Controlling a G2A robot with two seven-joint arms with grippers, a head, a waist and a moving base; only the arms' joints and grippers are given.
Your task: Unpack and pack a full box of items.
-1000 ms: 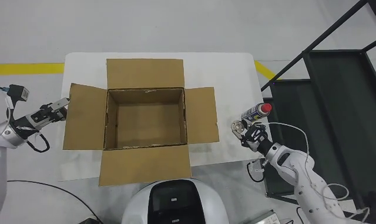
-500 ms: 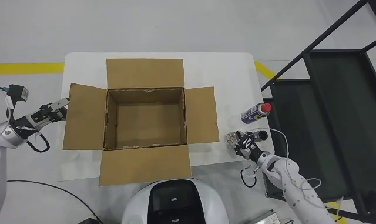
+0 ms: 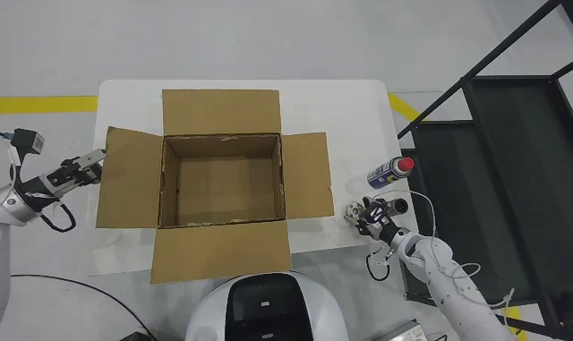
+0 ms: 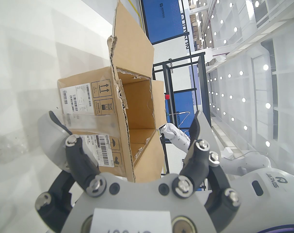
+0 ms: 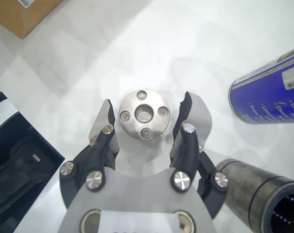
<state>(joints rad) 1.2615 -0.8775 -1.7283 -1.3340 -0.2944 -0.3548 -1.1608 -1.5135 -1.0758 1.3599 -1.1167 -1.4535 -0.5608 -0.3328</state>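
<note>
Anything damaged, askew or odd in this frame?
The brown cardboard box has ragged, torn flap folds at its rim. The blue spray can with a red cap stands upright near the edge of the white table. Nothing is spilled.

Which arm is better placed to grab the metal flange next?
Right. The right gripper, open, straddles the flange; the left gripper sits across the box, by its far flap.

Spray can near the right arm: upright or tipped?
Upright. The spray can stands on its base on the table, red cap on top. In the right wrist view its blue body also stands upright.
</note>
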